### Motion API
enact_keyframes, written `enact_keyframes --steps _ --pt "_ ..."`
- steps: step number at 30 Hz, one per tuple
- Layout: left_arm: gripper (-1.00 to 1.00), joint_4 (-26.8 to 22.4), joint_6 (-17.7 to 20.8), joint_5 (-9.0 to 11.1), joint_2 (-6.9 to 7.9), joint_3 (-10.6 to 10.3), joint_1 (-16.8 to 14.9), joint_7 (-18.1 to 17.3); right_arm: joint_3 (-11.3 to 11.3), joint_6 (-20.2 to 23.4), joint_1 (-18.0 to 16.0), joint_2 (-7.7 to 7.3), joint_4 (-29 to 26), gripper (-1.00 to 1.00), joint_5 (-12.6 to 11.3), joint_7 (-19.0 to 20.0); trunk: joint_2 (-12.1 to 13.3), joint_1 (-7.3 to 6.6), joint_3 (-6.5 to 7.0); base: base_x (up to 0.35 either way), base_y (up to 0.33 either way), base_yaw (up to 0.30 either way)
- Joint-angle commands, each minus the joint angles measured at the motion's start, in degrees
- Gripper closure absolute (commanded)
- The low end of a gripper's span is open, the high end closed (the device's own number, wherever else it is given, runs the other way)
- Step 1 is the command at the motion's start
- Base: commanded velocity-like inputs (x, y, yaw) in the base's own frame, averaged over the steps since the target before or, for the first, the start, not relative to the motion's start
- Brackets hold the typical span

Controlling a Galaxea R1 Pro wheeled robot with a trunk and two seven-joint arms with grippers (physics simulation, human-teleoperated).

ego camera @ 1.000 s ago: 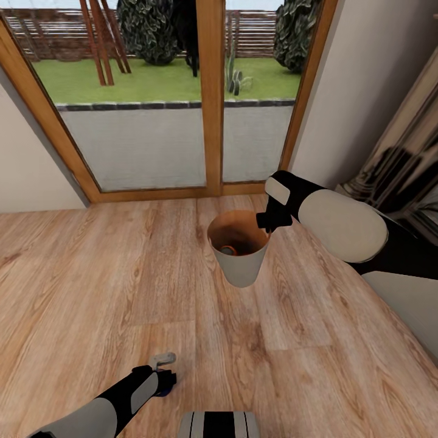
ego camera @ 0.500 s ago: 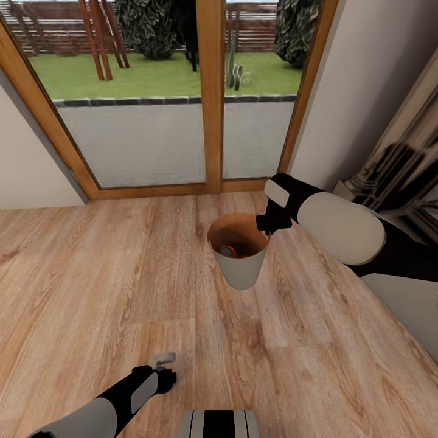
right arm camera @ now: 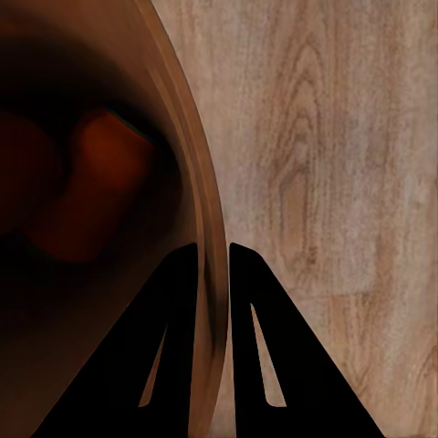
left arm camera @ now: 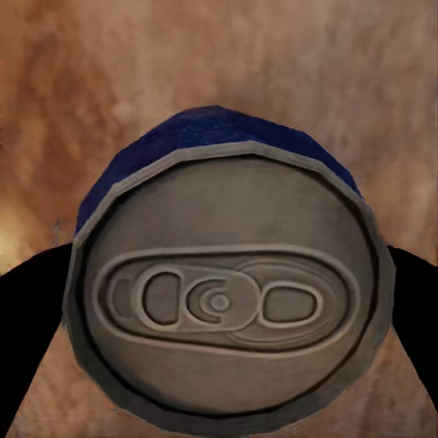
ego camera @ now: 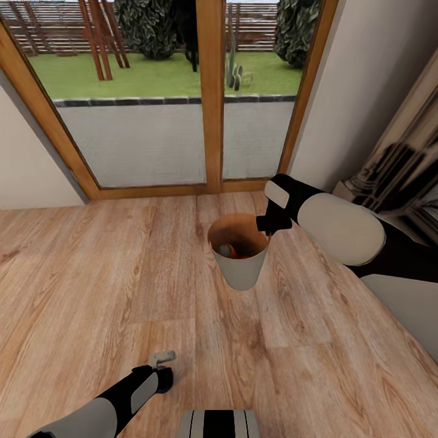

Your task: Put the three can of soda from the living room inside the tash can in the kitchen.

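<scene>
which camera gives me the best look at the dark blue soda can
The left wrist view: the blue can sits top-on between the left gripper's fingers. In the head view the left gripper hides it; the right wrist view looks into the trash can.

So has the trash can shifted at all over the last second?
No. In the head view the trash can sits at the same spot against the door frame and floor planks, with the right gripper pinching its rim.

Blue soda can (left arm camera: 228, 292) between fingers (left arm camera: 27, 328)
</scene>
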Motion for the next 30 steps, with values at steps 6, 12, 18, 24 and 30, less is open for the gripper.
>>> enact_keyframes --steps 6,12,18,24,30 --pt "1.00 0.0 -0.1 -0.1 0.03 0.0 0.0 0.0 -0.8 0.0 0.1 0.03 0.0 1.00 -0.8 0.3 0.0 -0.01 0.01 0.000 0.000 0.000" --pt "1.00 -0.2 -0.7 0.0 0.07 0.1 0.0 0.0 -0.8 0.0 0.2 0.04 0.0 1.00 -0.8 0.3 0.0 -0.01 0.01 0.000 0.000 0.000" --pt "1.00 -0.3 -2.7 0.0 0.23 0.1 0.0 -1.2 -0.8 0.0 0.6 0.05 0.0 1.00 -0.8 0.3 0.1 -0.16 1.34 0.000 0.000 0.000" --pt "1.00 -0.6 -2.8 0.1 0.26 0.1 0.0 -1.8 -0.8 0.0 1.9 0.01 -0.1 1.00 -0.8 0.2 0.2 -0.32 2.66 0.000 0.000 0.000" --pt "1.00 -0.9 -1.7 0.2 0.35 0.3 0.0 -1.9 -0.8 0.0 3.4 -0.01 -0.2 1.00 -0.8 0.1 0.2 -0.47 3.99 0.000 0.000 0.000"
